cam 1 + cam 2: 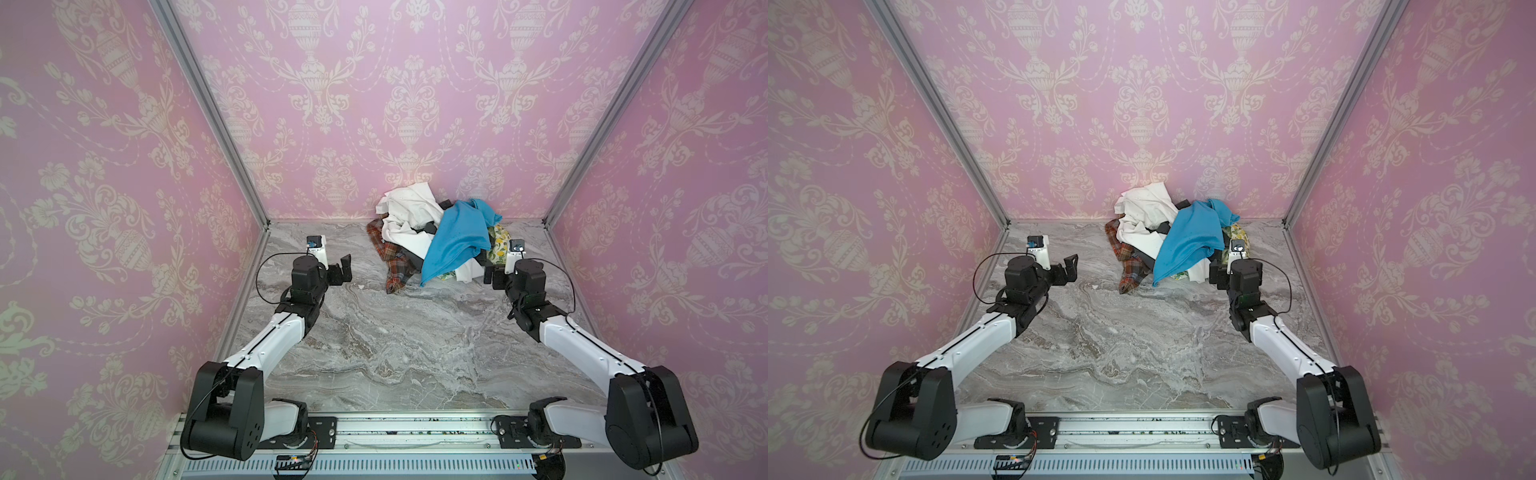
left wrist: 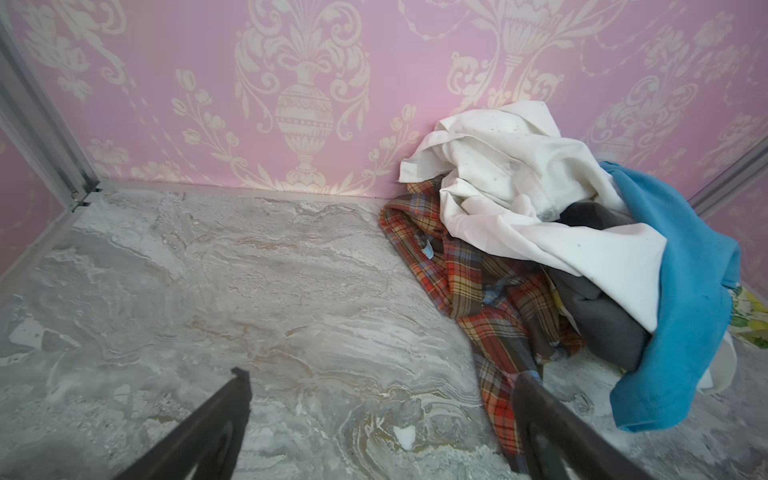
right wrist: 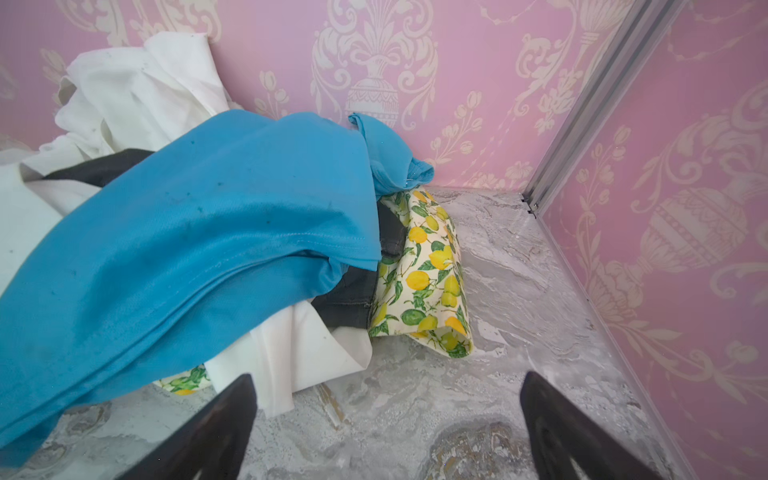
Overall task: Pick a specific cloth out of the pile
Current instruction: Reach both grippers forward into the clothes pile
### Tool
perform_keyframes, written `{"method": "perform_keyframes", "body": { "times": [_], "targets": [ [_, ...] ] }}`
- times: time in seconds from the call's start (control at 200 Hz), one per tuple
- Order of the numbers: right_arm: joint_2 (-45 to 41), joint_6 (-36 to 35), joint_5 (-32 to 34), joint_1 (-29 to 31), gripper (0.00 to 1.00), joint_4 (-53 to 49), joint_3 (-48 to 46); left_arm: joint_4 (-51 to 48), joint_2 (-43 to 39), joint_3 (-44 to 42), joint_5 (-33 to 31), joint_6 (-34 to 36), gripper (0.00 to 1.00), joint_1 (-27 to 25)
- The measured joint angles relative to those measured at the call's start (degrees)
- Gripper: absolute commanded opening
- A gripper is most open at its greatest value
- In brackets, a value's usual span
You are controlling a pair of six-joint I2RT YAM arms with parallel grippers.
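The pile [image 1: 419, 232] lies against the back wall: a white sheet [image 1: 409, 212] on top, a bright blue cloth [image 1: 457, 241] draped down its front, a red-brown plaid cloth [image 2: 490, 299] at its left, and lemon-print fabric [image 3: 428, 274] at its right. Only folds of the dark charcoal cloth [image 2: 598, 316] [image 3: 349, 299] peek out from under the white and blue layers. My left gripper [image 1: 343, 270] [image 2: 384, 376] hangs open over bare table, left of the plaid. Open too, my right gripper [image 1: 490, 276] [image 3: 388, 377] sits just off the pile's front right corner, and it holds nothing.
The marble table [image 1: 395, 345] is boxed in by pink patterned walls, with aluminium posts [image 1: 208, 108] at the back corners. The right side wall [image 3: 685, 249] runs close beside my right gripper. Both arm bases sit on the rail [image 1: 415, 428] along the front edge.
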Motion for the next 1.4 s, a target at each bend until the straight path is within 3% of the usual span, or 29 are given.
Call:
{"method": "perform_keyframes", "body": {
  "times": [0.275, 0.625, 1.081, 1.396],
  "targets": [
    [0.1, 8.3, -5.9, -4.9, 0.98, -13.6, 7.1, -2.5, 2.4, 3.0, -0.5, -3.8, 0.85, -8.9],
    [0.8, 14.1, -15.4, -6.2, 0.97, -19.6, 9.0, -2.3, 15.8, 9.9, -2.6, -9.9, 0.61, -15.6],
    [3.9, 16.7, -23.0, -6.6, 0.96, -20.3, 9.0, 0.9, 27.9, 14.9, 0.1, -14.1, 0.61, -17.1],
    [4.0, 18.1, -25.1, -6.6, 0.96, -18.6, 8.2, 10.5, 32.9, 15.1, 3.4, -14.7, 0.61, -17.4]
  ]
}}
